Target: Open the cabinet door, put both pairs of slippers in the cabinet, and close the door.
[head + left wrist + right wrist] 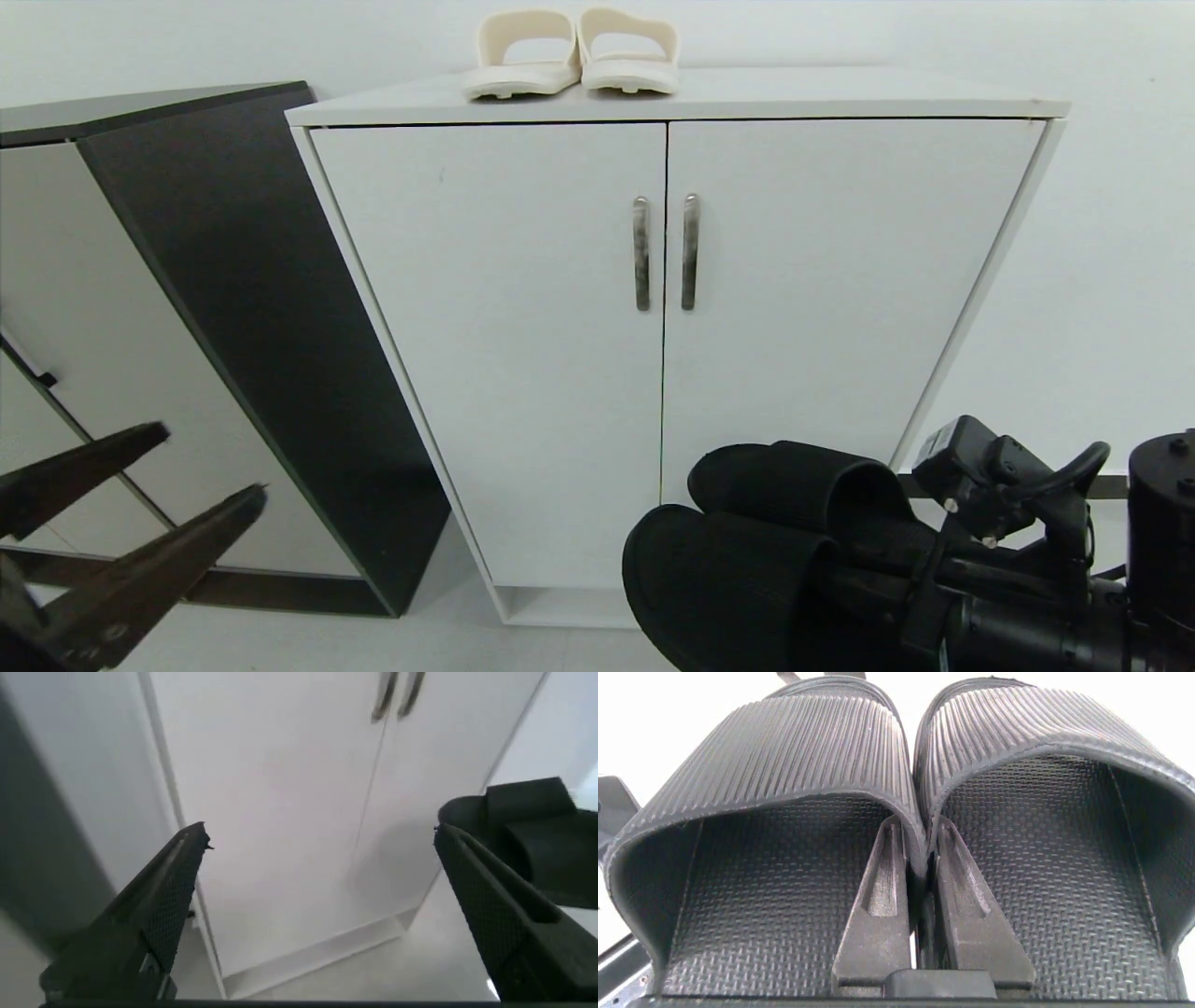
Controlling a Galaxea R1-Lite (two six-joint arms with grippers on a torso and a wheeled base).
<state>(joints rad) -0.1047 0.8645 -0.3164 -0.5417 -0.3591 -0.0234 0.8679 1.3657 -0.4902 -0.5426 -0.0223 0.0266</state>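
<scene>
Low in front of the cabinet's right door, the black slippers (747, 551) hang as a pair in our right hand (920, 905). Its fingers are pressed together on the two inner side walls where the slippers meet, one finger inside each shoe. The grip looks firm, soles level.

The cream slippers (574, 56) sit side by side on top of the cabinet (523, 373), near its front edge, untouched.

Both doors are shut, and the left handle (641, 252) and right handle (690, 252) are upright on either side of the centre seam. We judge we're on step one, opening the door, with nothing stowed yet.

Our left hand (213, 462) is low and off the cabinet's left side, in front of the dark cabinet (261, 327) next to it. Its fingers are spread wide, holding and touching nothing.

Next move, as we see it: raise the left hand to the left handle, close on it and pull along the hinge arc. We'd avoid the right door, since the black pair sits in its swing path.
</scene>
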